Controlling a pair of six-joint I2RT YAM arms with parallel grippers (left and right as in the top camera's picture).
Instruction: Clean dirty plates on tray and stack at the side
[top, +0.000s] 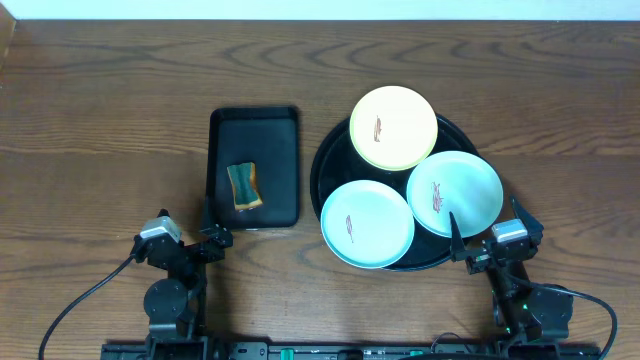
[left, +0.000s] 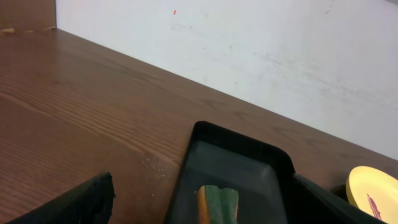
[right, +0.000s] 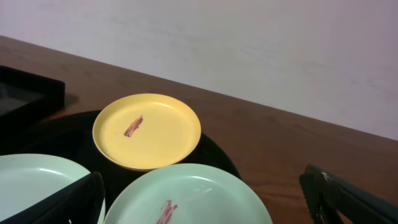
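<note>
1. Table (top: 100, 120): brown wood grain, with a pale wall behind it in both wrist views.
2. Round tray (top: 330, 165): black with a raised rim, on the right half of the table. All three plates sit on it.
3. Yellow plate (top: 393, 127): at the far side of the round tray, with a small reddish-brown smear left of its centre.
4. Left mint plate (top: 367, 224): at the near-left edge of the round tray, with a smear near its middle.
5. Right mint plate (top: 454, 193): at the right side of the round tray, also smeared. The three rims meet or nearly meet, and I cannot tell which overlaps which.
6. Rectangular tray (top: 270, 150): black, just left of the round tray and apart from it.
7. Sponge (top: 245, 187): green and orange, lying in the near half of the rectangular tray.
8. Left gripper (top: 212, 228): raised at the near-left corner of the rectangular tray. I see its jaws spread wide and nothing between them.
9. Right gripper (top: 488, 228): at the near-right edge of the round tray, jaws spread wide and empty. One finger tip shows over the near rim of the right mint plate.
</note>
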